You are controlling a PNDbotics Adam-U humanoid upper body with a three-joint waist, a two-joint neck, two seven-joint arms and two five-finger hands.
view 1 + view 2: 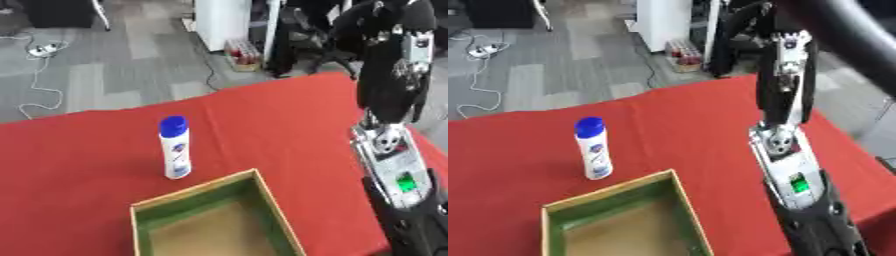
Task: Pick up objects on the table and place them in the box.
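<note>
My right arm (785,150) is the only part of me showing. Its upper stretch is a slim black limb with a silver-white plate set along it, marked by small dark fittings. Lower down sits a round silver joint (779,143) with a dark centre, like a bearing. Below that comes a pale grey housing carrying a small bright green patch (800,186). Nearest my view the casing turns thick and matt black, with small dark bolt heads.

Right arm (785,150) raised at right, forearm upright
</note>
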